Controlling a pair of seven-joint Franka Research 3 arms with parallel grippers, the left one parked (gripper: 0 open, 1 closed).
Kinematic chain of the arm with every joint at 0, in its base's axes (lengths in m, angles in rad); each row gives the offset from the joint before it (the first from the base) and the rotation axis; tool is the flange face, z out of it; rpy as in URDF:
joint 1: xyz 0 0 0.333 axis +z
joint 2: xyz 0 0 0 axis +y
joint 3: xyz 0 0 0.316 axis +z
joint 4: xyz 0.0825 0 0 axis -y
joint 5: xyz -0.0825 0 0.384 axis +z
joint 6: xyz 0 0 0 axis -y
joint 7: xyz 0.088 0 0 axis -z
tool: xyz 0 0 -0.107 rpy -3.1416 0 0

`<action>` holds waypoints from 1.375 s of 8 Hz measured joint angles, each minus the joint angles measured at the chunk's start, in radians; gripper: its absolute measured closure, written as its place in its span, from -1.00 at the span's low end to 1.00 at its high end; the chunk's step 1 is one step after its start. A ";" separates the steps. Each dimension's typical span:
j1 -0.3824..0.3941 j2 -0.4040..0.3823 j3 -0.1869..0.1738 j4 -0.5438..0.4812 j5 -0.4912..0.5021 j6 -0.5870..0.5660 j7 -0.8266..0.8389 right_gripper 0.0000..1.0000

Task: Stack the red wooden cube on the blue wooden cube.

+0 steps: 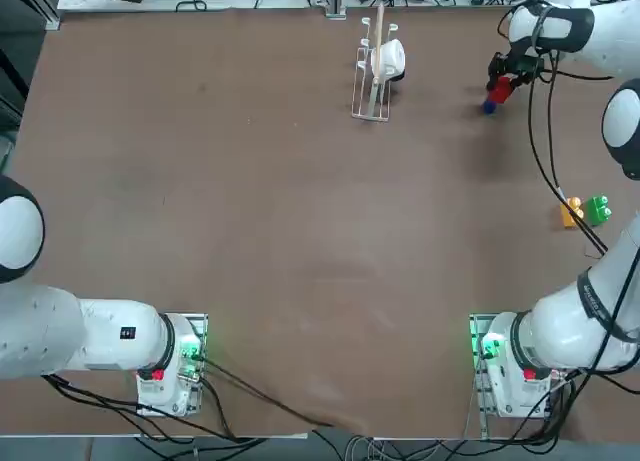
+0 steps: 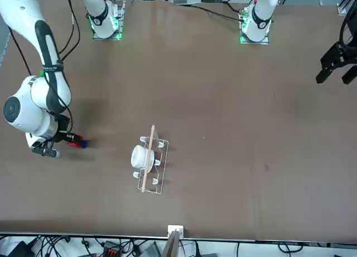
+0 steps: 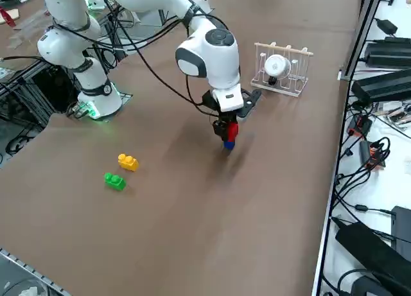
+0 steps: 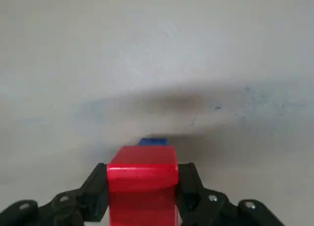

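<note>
My right gripper [image 4: 143, 187] is shut on the red wooden cube [image 4: 143, 179], with a black finger pressed to each side. It hangs over the table's far right part, directly above the blue wooden cube [image 4: 152, 141]. Only a thin blue strip shows past the red cube's edge in the wrist view. In the right side view the red wooden cube [image 3: 231, 130] sits right on top of the blue wooden cube [image 3: 228, 144]. From overhead the red wooden cube [image 1: 501, 89] and blue wooden cube [image 1: 490, 106] show below the gripper [image 1: 506, 81]. The front view shows the red wooden cube [image 2: 73, 143] and blue wooden cube [image 2: 82, 144] together.
A wire rack [image 1: 372, 73] holding a white cup [image 1: 388, 59] stands at the far middle. An orange studded block [image 1: 571, 212] and a green studded block [image 1: 598, 210] lie near the right edge. The arm's black cable [image 1: 545, 151] hangs between them and the cubes.
</note>
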 joint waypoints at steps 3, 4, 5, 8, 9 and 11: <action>0.000 0.000 0.000 0.000 0.000 0.001 0.000 -0.40; 0.000 0.000 0.000 0.000 0.000 0.001 0.000 -0.40; 0.000 0.000 0.000 0.000 0.000 0.001 0.000 -0.40; 0.000 0.000 0.000 0.000 0.000 0.002 0.000 -0.40; 0.000 0.000 0.000 0.000 0.000 0.002 0.000 -0.40; 0.001 0.000 0.000 -0.002 0.000 0.009 0.000 -0.40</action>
